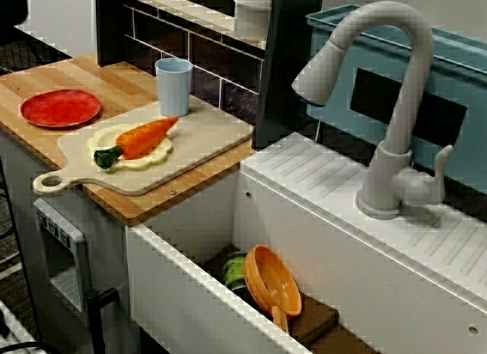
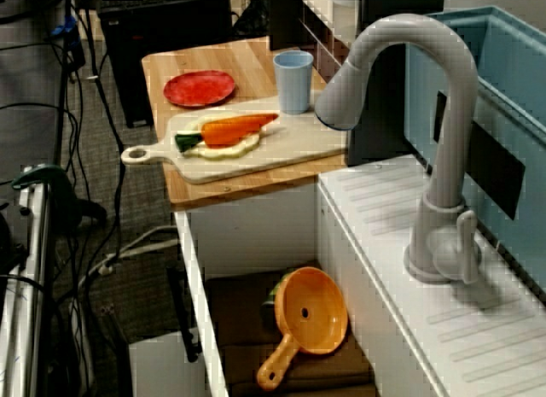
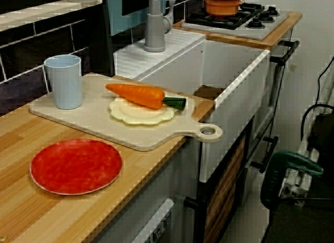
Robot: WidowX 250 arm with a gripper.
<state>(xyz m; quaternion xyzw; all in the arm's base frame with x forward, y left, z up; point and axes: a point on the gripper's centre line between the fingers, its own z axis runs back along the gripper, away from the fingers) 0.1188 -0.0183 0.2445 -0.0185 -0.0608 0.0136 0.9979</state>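
Orange toy carrot with a green top (image 1: 141,137): lies on its side across a cream scalloped disc (image 3: 136,115). Both rest near the middle of the pale, paddle-shaped wooden cutting board (image 1: 205,137).
Gripper: not visible in any of the three views, so I cannot tell whether its jaws stand wide or narrow, or whether they hold anything.
Light blue plastic cup (image 1: 173,86): stands upright at the board's back corner, just beside the carrot's tip but apart from it.
Board handle: the ring end juts past the edge of the wooden counter (image 1: 114,84), next to the white sink (image 1: 175,285).
Sink contents: an orange handled strainer (image 1: 274,282) leans over what seems to be a green can (image 1: 234,270), which is half hidden.
Red round plate (image 1: 60,107): sits on the counter, just beside the board.
Risk: the carrot is round and sits on a raised disc, so a sideways nudge could roll it off towards the sink. A careless sweep near its tip could topple the cup. Pressure on the overhanging handle could swivel the board.
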